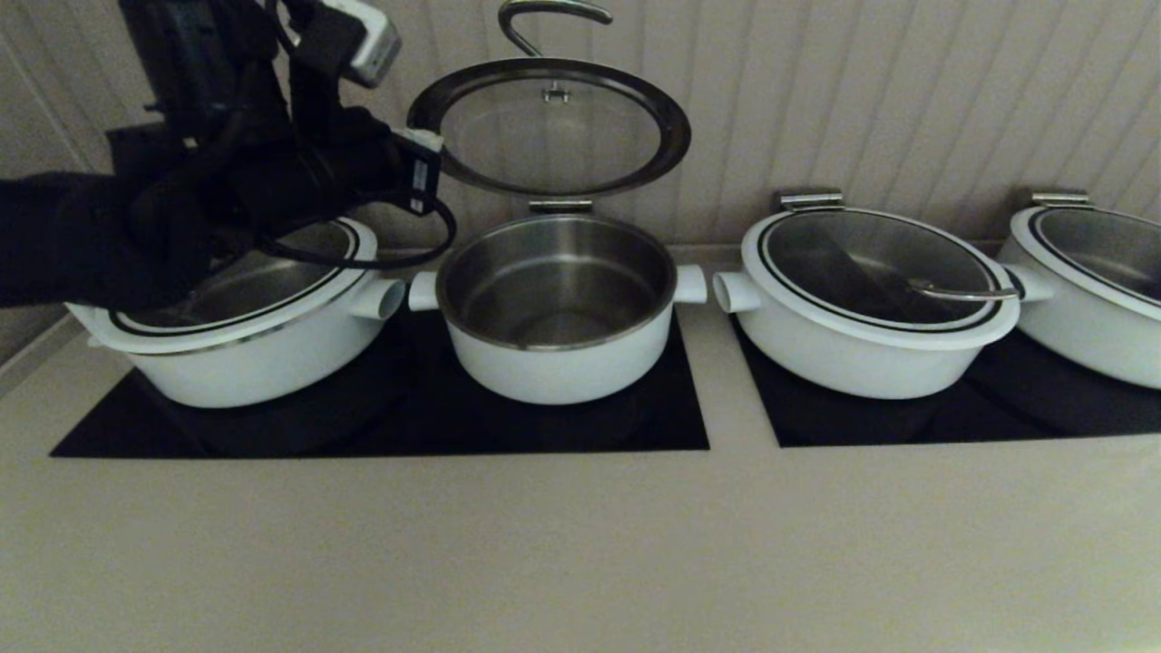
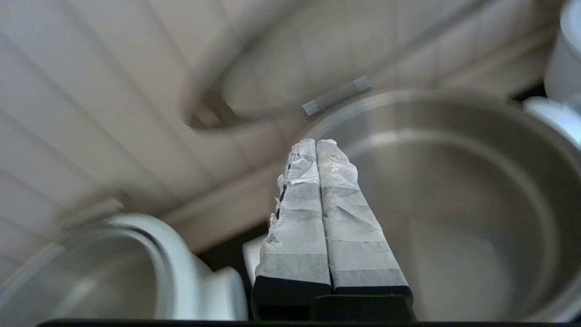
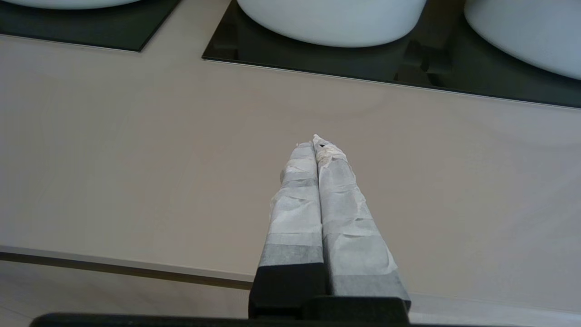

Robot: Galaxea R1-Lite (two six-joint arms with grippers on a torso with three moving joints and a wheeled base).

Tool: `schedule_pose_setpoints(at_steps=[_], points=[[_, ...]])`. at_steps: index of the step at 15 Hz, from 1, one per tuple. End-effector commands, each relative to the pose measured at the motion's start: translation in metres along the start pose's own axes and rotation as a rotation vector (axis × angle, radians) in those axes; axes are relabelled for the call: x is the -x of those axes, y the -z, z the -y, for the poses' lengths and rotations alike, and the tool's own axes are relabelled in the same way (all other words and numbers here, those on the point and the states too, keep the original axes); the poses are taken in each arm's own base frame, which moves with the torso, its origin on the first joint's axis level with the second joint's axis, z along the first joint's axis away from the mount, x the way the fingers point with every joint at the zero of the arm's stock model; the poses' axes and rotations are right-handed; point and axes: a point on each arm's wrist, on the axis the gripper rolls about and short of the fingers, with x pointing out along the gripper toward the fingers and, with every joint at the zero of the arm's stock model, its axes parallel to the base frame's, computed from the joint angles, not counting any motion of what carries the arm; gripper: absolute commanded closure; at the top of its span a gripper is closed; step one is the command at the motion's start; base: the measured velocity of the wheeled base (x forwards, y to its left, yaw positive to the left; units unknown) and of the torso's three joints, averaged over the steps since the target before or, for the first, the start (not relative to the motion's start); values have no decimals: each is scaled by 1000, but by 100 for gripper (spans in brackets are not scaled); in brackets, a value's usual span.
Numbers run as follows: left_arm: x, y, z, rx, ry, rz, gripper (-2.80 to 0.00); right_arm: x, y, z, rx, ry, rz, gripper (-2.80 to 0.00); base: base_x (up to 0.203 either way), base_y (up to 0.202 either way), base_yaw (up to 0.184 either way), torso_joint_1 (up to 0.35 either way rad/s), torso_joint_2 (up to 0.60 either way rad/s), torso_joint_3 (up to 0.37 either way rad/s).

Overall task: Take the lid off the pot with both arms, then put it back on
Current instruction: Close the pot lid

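The pot [image 1: 555, 308] stands uncovered on the black cooktop [image 1: 381, 426], its steel inside bare and its two stubby white side handles pointing left and right. Its lid [image 1: 549, 127] is tipped up behind it on a small steel hinge at the back rim, standing nearly upright against the ribbed wall [image 1: 907, 100], with the curved steel handle rising above its top edge — so the lid is off the pot's mouth but held at the rear. The left arm [image 1: 227, 172] reaches in from the left, above the wider covered pot [image 1: 245, 336] that sits just beside the small one; in the head view its black body and looped cables hide the gripper tip. The left wrist view shows the left gripper [image 2: 320, 150] with its two paper-wrapped fingers pressed flat together, holding nothing, pointing over the near rim of the open pot towards the hinge. The right gripper [image 3: 317, 143] shows only in the right wrist view: its wrapped fingers are likewise closed on nothing, hovering over the bare beige surface [image 3: 136, 159] in front of a second black cooktop. Two more wide covered pots stand to the right — one [image 1: 871, 299] with its glass lid down and steel handle near the rim, another [image 1: 1097, 281] at the picture's edge.
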Motion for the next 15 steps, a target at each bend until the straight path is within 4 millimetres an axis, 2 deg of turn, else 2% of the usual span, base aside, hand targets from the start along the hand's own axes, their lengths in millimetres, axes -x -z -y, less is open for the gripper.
schedule_pose_setpoints(at_steps=[1, 5, 6, 8, 15], points=[[3, -34, -17, -11, -38, 77, 0, 0, 0, 0, 1, -1, -1, 0, 0, 0, 0, 0, 0, 0], [-11, -65, -38, -32, -47, 124, 0, 0, 0, 0, 1, -1, -1, 0, 0, 0, 0, 0, 0, 0], [-19, -64, -41, -50, -39, 127, 0, 0, 0, 0, 1, -1, -1, 0, 0, 0, 0, 0, 0, 0], [-32, -50, -40, -98, 50, 113, 0, 0, 0, 0, 1, -1, -1, 0, 0, 0, 0, 0, 0, 0], [-47, -34, -37, -108, 144, 130, 0, 0, 0, 0, -1, 0, -3, 0, 0, 0, 0, 0, 0, 0]])
